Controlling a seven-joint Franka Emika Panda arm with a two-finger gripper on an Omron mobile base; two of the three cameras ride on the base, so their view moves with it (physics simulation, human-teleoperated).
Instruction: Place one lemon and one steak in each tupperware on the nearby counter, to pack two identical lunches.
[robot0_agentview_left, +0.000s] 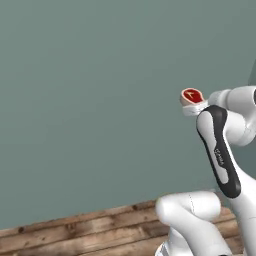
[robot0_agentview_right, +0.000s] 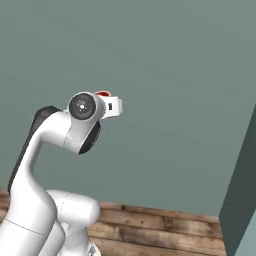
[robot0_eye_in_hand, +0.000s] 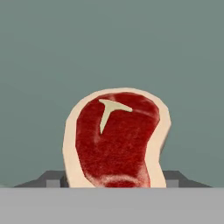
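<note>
Nearest the base, wood-plank flooring (robot0_agentview_left: 75, 232) runs beneath the white arm. Above it, the gripper (robot0_agentview_left: 192, 106) is carried high with its fingers closed on the steak (robot0_eye_in_hand: 116, 140), a flat red cut with a pale fat rim and a T-shaped bone mark. Beyond stands a plain grey-green wall (robot0_agentview_right: 175, 75). Judged status: one steak in transit, placement outstanding.

Indoor room: teal wall (robot0_agentview_left: 90, 100), plank floor (robot0_agentview_left: 75, 232)

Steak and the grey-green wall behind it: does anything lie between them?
Nothing. In the hand view the steak stands up from the gripper against bare wall; the left base view shows the same open stretch.
</note>
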